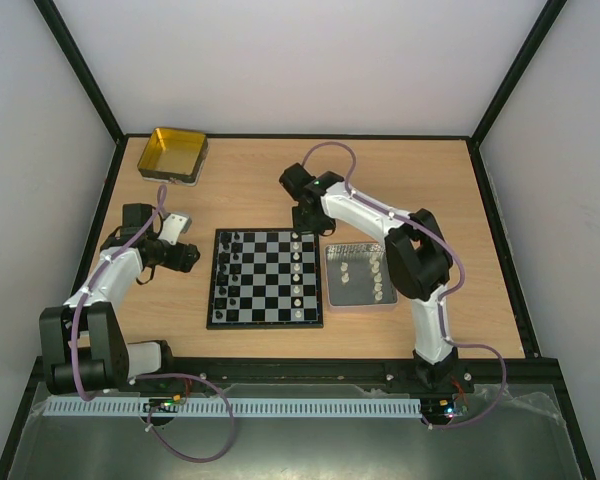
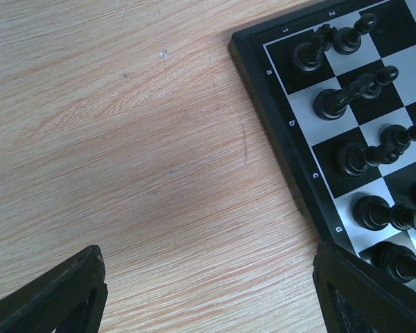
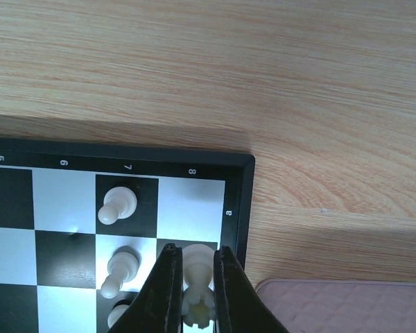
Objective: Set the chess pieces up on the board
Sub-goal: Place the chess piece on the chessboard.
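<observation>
White piece [image 3: 197, 281], upright, pinched in R gripper [image 3: 198, 253] over board [image 3: 240, 201] col 8; vacant corner sq [image 3: 191, 208] just beyond fingertips. L gripper [image 2: 208, 295] agape, empty, beside black pieces [image 2: 347, 97].

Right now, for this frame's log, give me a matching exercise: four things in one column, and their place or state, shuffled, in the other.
Things
1. yellow tin
2. silver tray
3. left gripper
4. right gripper

Places or states
A. shut on a white piece at a corner of the board
B. at the far left corner of the table
C. beside the board, with white pieces in it
D. open over bare table

Pairs: 1-B; 2-C; 3-D; 4-A
</observation>
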Robot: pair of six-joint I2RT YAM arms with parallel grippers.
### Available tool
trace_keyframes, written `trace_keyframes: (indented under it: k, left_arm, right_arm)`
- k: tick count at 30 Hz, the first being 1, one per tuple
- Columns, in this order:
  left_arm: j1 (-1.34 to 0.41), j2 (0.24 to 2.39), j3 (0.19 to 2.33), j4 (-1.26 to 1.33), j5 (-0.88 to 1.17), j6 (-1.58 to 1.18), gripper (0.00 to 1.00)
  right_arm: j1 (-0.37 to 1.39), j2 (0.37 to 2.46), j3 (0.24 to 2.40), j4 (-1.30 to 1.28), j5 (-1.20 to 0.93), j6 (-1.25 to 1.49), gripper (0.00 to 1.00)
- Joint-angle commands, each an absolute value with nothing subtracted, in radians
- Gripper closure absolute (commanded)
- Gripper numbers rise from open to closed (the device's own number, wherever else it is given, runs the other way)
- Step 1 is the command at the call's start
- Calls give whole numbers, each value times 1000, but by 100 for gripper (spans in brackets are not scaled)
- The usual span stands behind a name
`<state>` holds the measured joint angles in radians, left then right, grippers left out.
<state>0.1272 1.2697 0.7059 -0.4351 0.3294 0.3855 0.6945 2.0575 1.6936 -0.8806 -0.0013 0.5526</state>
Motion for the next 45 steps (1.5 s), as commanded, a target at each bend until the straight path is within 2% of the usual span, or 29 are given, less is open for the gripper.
trace_keyframes:
  k: [1,32,45]
  left_arm:
    - [123,1276,712,-440,337,391,18]
    - [119,1280,713,-443,345,393,18]
    - [118,1279,712,-439,342,390,18]
  right_arm:
    - [704,2096,1729,-914,2,539,96]
    - [703,2182,1786,-923,5,532,95]
    - [704,2193,1786,-922,4,531,87]
